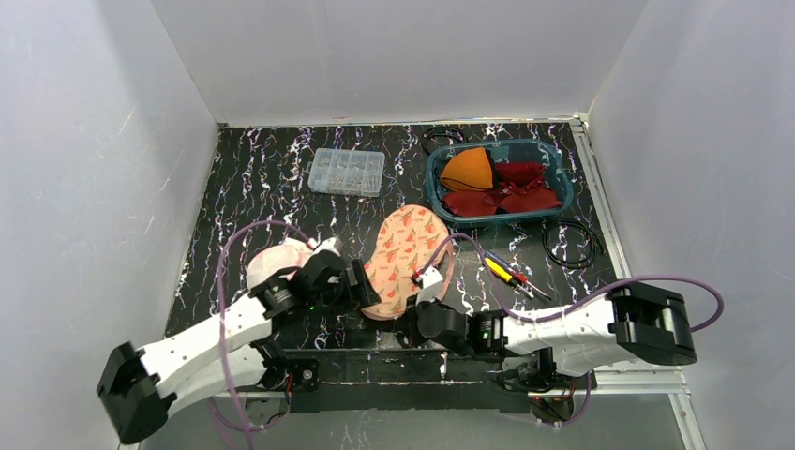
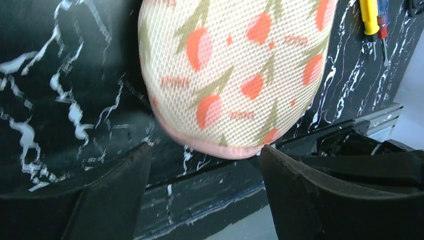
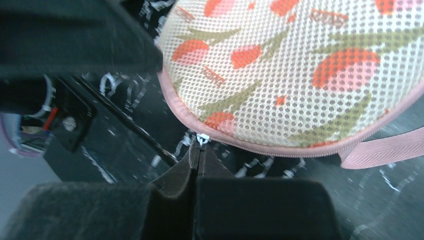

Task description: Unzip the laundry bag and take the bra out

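Top external view: on the black marbled table (image 1: 262, 178), the tulip-print mesh laundry bag (image 1: 405, 255) lies with its near end between both grippers.
Its long axis runs away from the arms, tilted right. The left gripper (image 2: 205, 150) is spread astride the near end. The right gripper (image 3: 200, 150), nearer the zip, is pressed together on the small white zipper pull (image 3: 202, 138).

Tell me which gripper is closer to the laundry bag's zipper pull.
Right. The right gripper is shut on the zipper pull; the left gripper hangs open facing the rounded end of the laundry bag.
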### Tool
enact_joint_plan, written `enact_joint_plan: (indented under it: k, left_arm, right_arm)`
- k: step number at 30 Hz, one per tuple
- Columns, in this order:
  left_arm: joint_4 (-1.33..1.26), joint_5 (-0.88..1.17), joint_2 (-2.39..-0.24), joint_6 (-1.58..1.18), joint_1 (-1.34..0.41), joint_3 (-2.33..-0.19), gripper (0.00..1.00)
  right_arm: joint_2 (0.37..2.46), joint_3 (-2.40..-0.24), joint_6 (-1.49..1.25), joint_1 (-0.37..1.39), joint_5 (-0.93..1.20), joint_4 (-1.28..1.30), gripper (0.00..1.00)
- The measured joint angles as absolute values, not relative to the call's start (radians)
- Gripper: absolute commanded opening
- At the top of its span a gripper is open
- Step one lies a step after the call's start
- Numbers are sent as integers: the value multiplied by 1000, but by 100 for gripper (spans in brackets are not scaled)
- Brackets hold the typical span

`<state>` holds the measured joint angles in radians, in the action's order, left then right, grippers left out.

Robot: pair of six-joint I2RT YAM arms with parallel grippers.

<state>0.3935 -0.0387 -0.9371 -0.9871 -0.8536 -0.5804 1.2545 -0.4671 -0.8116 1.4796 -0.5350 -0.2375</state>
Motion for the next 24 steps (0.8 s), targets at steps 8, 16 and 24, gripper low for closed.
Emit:
enact_joint_plan:
  k: [8,16,24]
  left_arm:
    - [416,-16,-645,-1174,-862,-368,78]
    - [318,-12,-742,-1266,-862,-341,74]
    - [277,-39,-804,-1303,-862,-352,54]
  right_arm:
    - [1378,-551,-814,1479,-528,-347,1]
    - [1458,-574,-816,1480,-483,-386,1]
    - [1459,-580,-813,1480,-467,-396,1]
